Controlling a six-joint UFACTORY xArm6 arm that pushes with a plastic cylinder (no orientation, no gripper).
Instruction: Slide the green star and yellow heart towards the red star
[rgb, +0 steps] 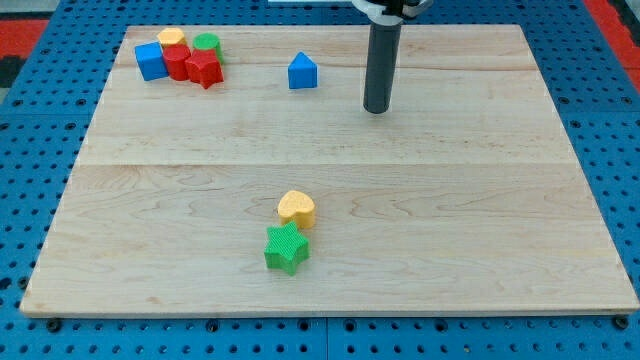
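The green star (286, 248) lies low in the middle of the wooden board, with the yellow heart (296, 208) touching it just above. The red star (205, 69) sits in a cluster at the view's top left. My tip (377, 108) rests on the board at the upper middle, well above and to the right of the heart and star, and far to the right of the red star. It touches no block.
The top-left cluster also holds a blue cube (151, 61), a red block (178, 62), a yellow block (171, 38) and a green round block (207, 44). A blue house-shaped block (302, 72) stands left of my tip. The board (450, 230) lies on a blue pegboard.
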